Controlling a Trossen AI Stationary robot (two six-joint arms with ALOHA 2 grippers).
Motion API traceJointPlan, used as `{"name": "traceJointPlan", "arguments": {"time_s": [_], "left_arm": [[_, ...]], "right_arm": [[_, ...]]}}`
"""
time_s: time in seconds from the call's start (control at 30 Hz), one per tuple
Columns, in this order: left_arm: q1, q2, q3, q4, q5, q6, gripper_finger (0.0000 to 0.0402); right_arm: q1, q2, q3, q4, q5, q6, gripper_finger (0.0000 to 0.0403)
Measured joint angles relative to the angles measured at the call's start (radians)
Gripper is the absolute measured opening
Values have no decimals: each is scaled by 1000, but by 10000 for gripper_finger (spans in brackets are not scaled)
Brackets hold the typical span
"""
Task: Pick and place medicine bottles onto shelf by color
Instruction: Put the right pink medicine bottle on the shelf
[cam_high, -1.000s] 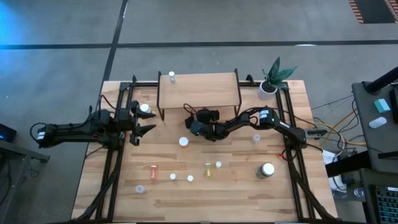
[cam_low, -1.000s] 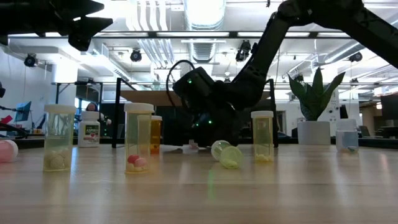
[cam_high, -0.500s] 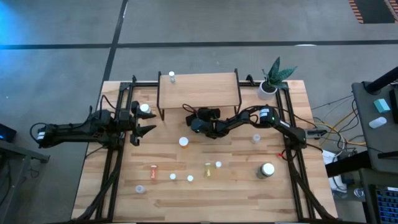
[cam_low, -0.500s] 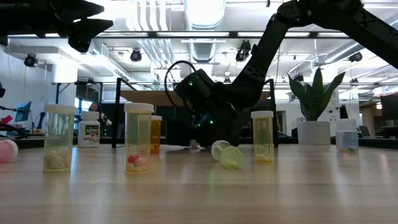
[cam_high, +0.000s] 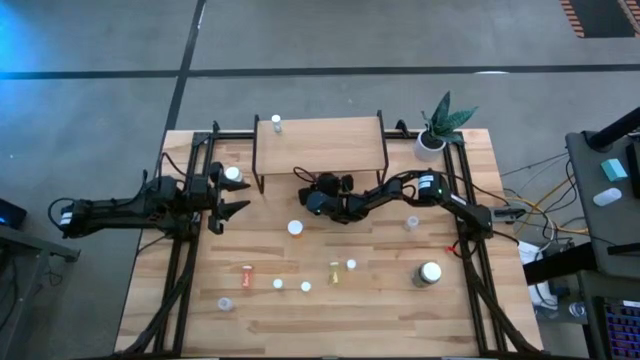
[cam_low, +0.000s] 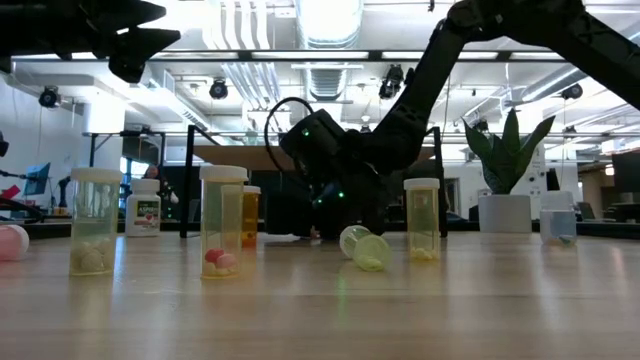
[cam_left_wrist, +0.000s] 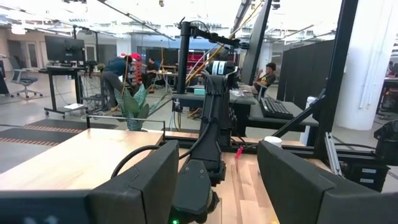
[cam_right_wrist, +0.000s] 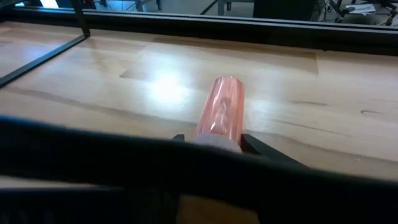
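A pink medicine bottle (cam_right_wrist: 221, 109) lies on its side on the table, just in front of the shelf (cam_high: 320, 143). My right gripper (cam_right_wrist: 212, 140) is low over the table there (cam_high: 309, 193), closed in on the bottle's near end. One white-capped bottle (cam_high: 276, 123) stands on the shelf's far left corner. My left gripper (cam_high: 238, 197) hangs open above the table's left side, holding nothing. Several other bottles stand or lie on the table's near half, among them an orange one (cam_high: 247, 270) and a yellow one (cam_low: 366, 247) on its side. My right gripper has the pink bottle's white cap end (cam_right_wrist: 214, 142) between its two fingertips (cam_right_wrist: 250, 142), one on each side. The fingers come in low, slanting slightly down, from the table's near side. The bottle lies on the table and reaches out ahead of the fingertips.
The shelf's black legs (cam_right_wrist: 43, 55) stand close beside the gripper. A potted plant (cam_high: 437, 130) sits at the far right corner. A large white-capped bottle (cam_high: 431, 272) stands near right, another (cam_high: 232, 174) by my left gripper. Black frame rails (cam_high: 182, 260) run along both table sides.
My right gripper has drawn its fingers together around the pink bottle while staying at the same spot in front of the shelf. The bottle still lies on the table.
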Motion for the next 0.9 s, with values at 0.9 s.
{"name": "traceJointPlan", "arguments": {"time_s": [0.9], "left_arm": [[0,0,2,1,0,-4,203]], "right_arm": [[52,-29,-1,-92,-14,36,123]]}}
